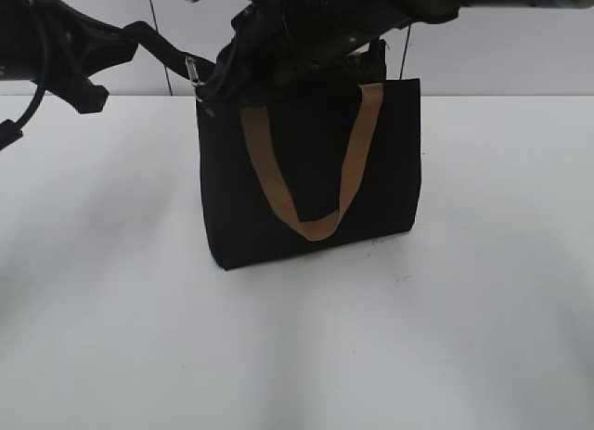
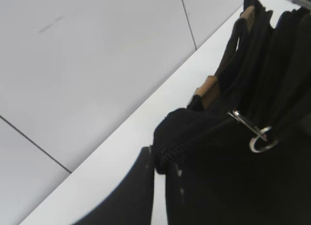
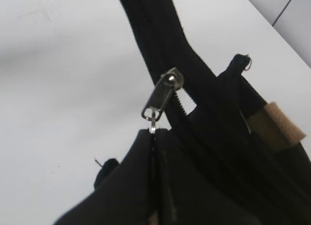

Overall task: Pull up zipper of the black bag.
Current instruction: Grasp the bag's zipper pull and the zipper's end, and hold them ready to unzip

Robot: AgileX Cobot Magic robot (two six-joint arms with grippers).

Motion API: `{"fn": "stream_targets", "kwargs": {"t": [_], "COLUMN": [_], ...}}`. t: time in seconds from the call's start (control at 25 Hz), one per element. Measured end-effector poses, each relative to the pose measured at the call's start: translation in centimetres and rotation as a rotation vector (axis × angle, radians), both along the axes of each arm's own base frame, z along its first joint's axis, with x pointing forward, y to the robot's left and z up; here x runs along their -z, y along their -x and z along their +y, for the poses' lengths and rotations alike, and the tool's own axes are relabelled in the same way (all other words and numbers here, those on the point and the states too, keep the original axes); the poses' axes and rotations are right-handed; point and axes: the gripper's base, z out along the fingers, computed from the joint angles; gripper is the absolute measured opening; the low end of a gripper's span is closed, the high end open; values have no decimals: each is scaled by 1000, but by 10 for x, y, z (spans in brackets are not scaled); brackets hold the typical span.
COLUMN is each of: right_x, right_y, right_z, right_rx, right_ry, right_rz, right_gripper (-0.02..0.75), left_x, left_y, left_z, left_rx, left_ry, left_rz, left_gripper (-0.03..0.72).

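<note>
Right tool (image 3: 153,136) clamped tight on zipper (image 3: 163,96) pull

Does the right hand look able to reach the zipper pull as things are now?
Probably yes: the right hand is shut at the lower end of the zipper pull, seemingly pinching it, and nothing stands between them.

White tabletop (image 1: 111,337), pale panelled wall (image 2: 97,55) behind it, thin dark seams (image 2: 187,21)
</note>
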Motion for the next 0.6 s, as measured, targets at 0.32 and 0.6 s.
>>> {"fn": "stream_targets", "kwargs": {"t": [0.32,0.6], "right_x": [-27,-26], "right_y": [6,0], "right_z": [-8,-20], "right_rx": [92,207], "right_ry": [-100,-164], "right_rz": [56,177], "right_gripper": [-1,-1], "left_x": [14,32], "left_y": [2,11], "left_z": [8,10], "left_rx": [-89,-92], "left_ry": [-32,-49], "left_rz": [54,113], "left_gripper": [28,28]}}
